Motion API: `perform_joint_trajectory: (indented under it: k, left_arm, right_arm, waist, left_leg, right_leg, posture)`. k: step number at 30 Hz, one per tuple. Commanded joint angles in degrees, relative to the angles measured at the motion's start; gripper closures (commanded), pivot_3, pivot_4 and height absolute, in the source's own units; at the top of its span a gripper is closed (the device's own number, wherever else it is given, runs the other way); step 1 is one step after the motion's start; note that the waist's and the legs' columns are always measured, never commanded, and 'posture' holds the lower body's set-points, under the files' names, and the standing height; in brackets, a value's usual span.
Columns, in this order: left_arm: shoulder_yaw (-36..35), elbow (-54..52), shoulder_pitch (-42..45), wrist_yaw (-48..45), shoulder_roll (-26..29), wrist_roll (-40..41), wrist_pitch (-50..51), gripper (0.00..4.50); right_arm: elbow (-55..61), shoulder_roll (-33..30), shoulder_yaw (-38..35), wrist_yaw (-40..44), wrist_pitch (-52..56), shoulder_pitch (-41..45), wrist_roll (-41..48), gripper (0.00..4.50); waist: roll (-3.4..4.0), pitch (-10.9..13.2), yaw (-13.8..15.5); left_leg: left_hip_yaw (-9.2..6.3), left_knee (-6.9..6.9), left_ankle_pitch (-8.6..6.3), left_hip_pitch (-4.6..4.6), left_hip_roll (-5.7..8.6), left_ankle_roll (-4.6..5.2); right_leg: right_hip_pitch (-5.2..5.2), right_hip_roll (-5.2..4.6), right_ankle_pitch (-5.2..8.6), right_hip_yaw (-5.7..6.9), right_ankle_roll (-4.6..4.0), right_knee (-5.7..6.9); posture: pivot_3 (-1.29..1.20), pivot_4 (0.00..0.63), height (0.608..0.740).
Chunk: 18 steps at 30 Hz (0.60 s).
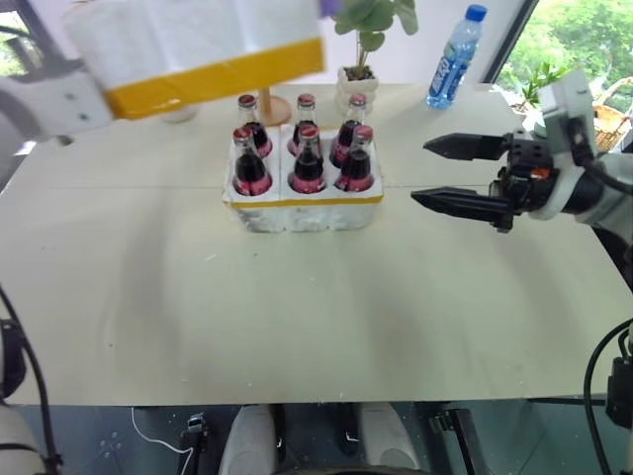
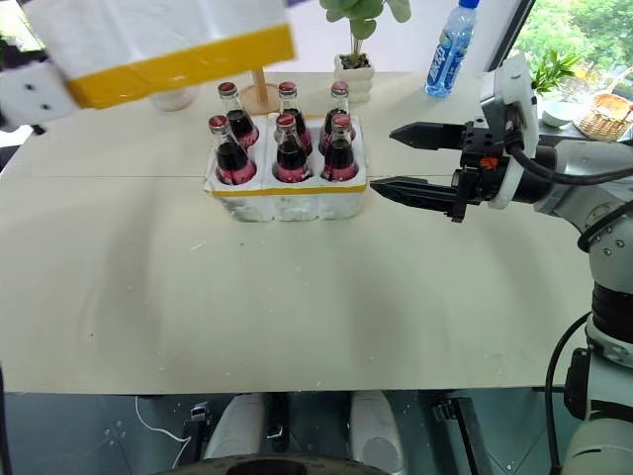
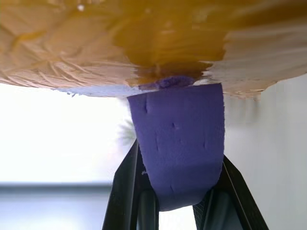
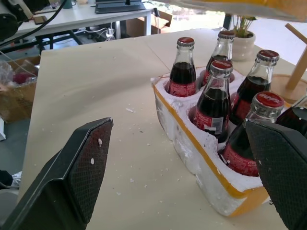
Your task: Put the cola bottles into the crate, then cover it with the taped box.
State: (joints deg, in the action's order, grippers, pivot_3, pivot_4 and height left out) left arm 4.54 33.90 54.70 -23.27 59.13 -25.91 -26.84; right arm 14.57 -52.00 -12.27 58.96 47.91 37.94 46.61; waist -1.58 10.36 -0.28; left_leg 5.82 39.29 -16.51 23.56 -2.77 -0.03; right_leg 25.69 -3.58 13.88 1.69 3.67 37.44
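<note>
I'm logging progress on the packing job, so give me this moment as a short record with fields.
cola bottles: six, all standing in the wells
crate: on the table, uncovered
taped box: lifted, up and to the left of the crate
left gripper: shut on a purple strap fixed to the taped box
right gripper: open, empty, to the right of the crate
remaining: set the box over the crate
</note>
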Motion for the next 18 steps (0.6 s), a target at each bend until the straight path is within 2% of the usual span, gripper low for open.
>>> perform_joint_trajectory:
  k: [1,4,9,14,18]
  left_arm:
    - [-0.63,-4.90,0.77,5.37,-2.15,-2.01,1.32,4.20]
    - [0.12,-7.00,0.59,6.66,-4.84,-2.84,2.22,4.20]
    - [3.29,-9.16,-0.53,8.42,-5.57,-8.16,1.30,4.20]
    - [7.24,-9.52,-0.89,11.50,-4.08,-16.21,-0.06,4.20]
    - [8.28,-9.69,-1.61,12.25,-3.68,-19.00,-0.44,4.20]
  right_arm:
    - [2.43,-0.29,-3.19,-1.06,-0.26,-0.94,1.88,0.00]
    - [3.46,-0.45,-3.61,-2.03,-0.13,-2.10,2.64,0.00]
    - [4.32,-0.64,-4.05,-3.30,0.34,-2.74,3.68,0.00]
    - [4.44,-0.57,-3.93,-4.27,0.36,-2.73,4.02,0.00]
    - [4.73,-0.17,-3.45,-5.11,0.26,-2.66,4.39,0.00]
  waist:
    - [-0.01,-0.01,0.00]
    - [-0.01,0.00,-0.27]
    - [0.00,-0.01,-0.41]
    - [0.00,-0.01,-0.24]
    - [0.00,-0.01,-0.23]
  left_leg:
    - [0.00,0.01,0.00,0.00,0.00,0.00]
    - [-0.01,0.01,0.00,-0.01,0.01,0.00]
    - [0.00,0.00,0.00,-0.06,-0.01,0.00]
    - [0.00,0.00,0.01,-0.07,0.00,0.00]
    - [-0.01,0.00,0.01,-0.06,0.00,0.00]
  right_leg:
    - [-0.01,0.00,-0.01,0.00,0.01,-0.02]
    - [-0.03,0.03,-0.01,0.00,0.02,-0.04]
    - [-0.03,0.11,-0.01,-0.03,0.01,-0.03]
    - [-0.05,0.08,-0.01,-0.03,0.02,-0.03]
    - [-0.06,0.08,-0.01,-0.02,0.02,-0.04]
  posture:
    - [0.00,0.150,0.740]
    - [0.00,0.150,0.740]
    - [0.00,0.150,0.740]
    - [0.00,0.150,0.740]
    - [0.00,0.150,0.740]
